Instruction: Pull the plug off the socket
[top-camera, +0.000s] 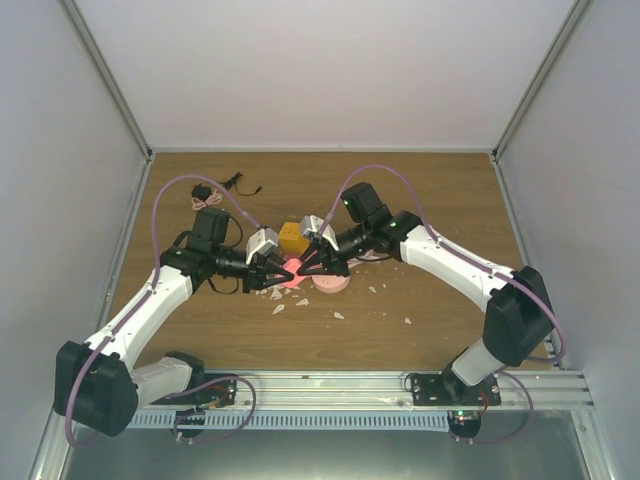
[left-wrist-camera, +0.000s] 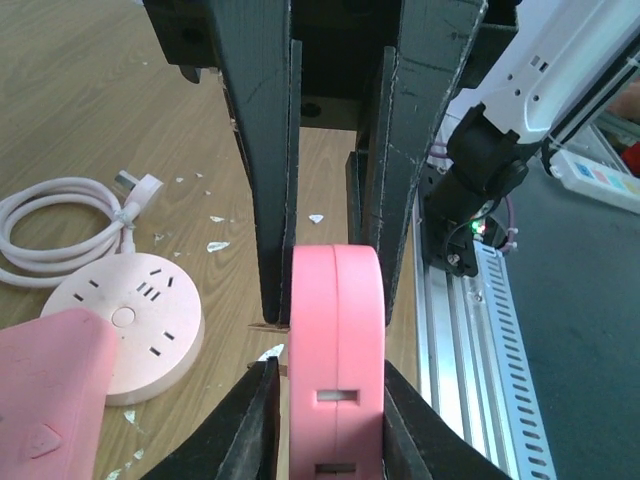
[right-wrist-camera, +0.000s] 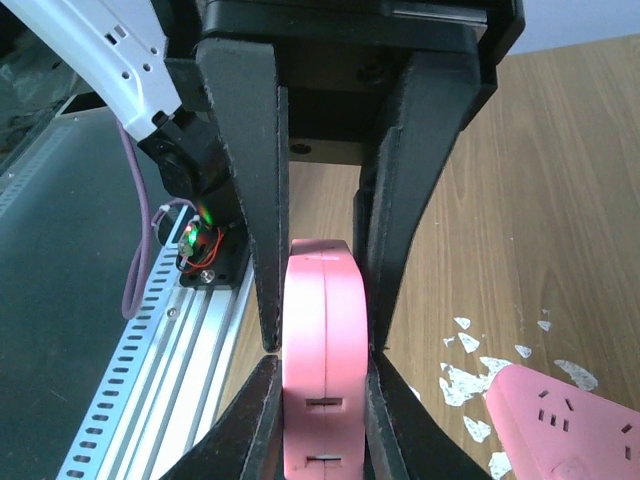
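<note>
Overhead view: bright, even, diffuse light from above. The pale walls (top-camera: 300, 70) look slightly washed out, and the wooden counter (top-camera: 440, 190) carries only soft, faint shadows beneath the arms. A wide-angle lens makes the side walls splay outward. Both wrist views are fairly sharp farther off but soft up close. The left gripper (left-wrist-camera: 330, 315) and right gripper (right-wrist-camera: 322, 343) read as near-black shapes with little detail. The socket (left-wrist-camera: 337, 330) glows saturated pink, its nearest end blurred. A small green lamp (right-wrist-camera: 205, 215) flares.
</note>
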